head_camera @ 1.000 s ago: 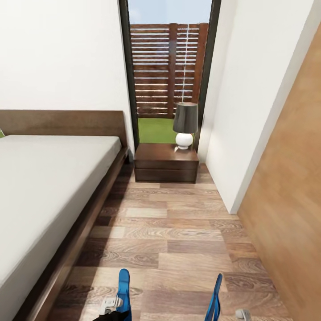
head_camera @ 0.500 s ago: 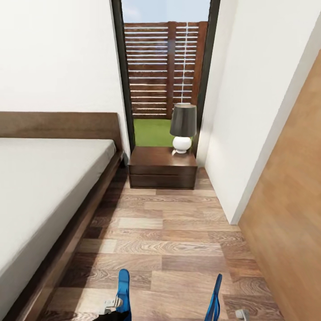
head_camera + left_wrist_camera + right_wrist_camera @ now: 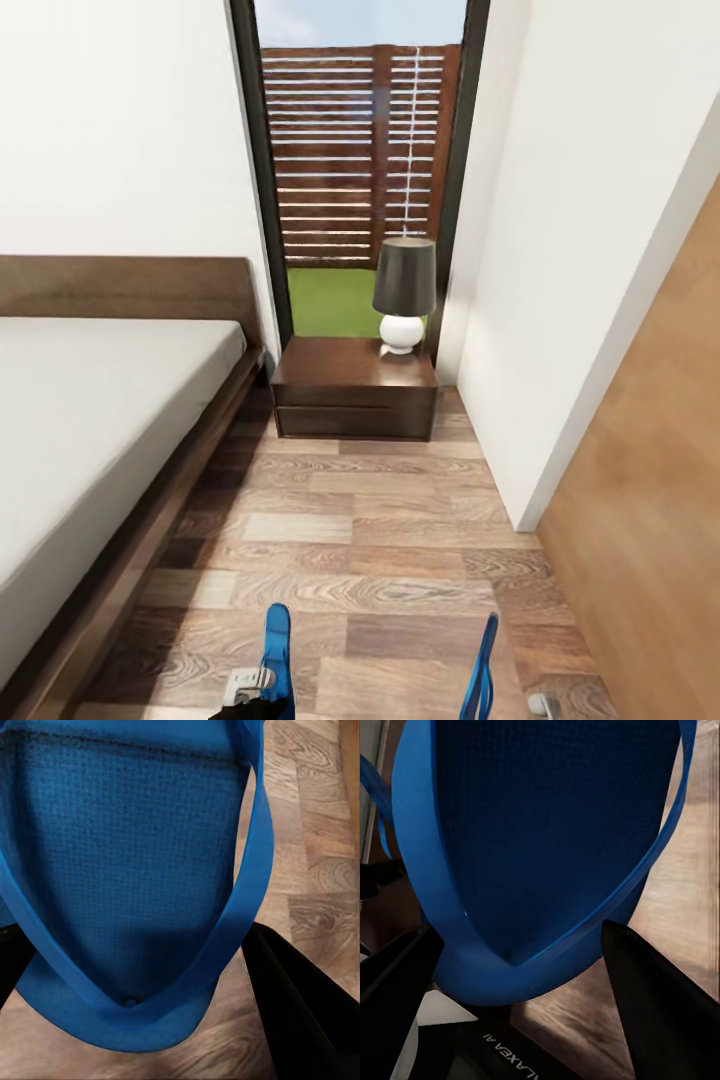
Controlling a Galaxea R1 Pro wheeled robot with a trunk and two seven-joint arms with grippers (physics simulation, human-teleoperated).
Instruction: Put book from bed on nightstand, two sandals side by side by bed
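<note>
Bright blue flat flip-flops stood on edge above the wood-plank floor (image 3: 380, 540), one (image 3: 278, 655) pinched in my left jaws, the other (image 3: 484, 670) in my right, beside the low dark-framed bed (image 3: 150, 520).

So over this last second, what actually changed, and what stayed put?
The camera moved: the whole head view shifted, so the bed, nightstand and lamp sit lower and further left in the picture, with less bed showing. That is the robot's own motion, not the furniture's. Unchanged: the left tool and right tool each carry a blue sandal, the left sandal and right sandal, upright at the bottom edge.
</note>
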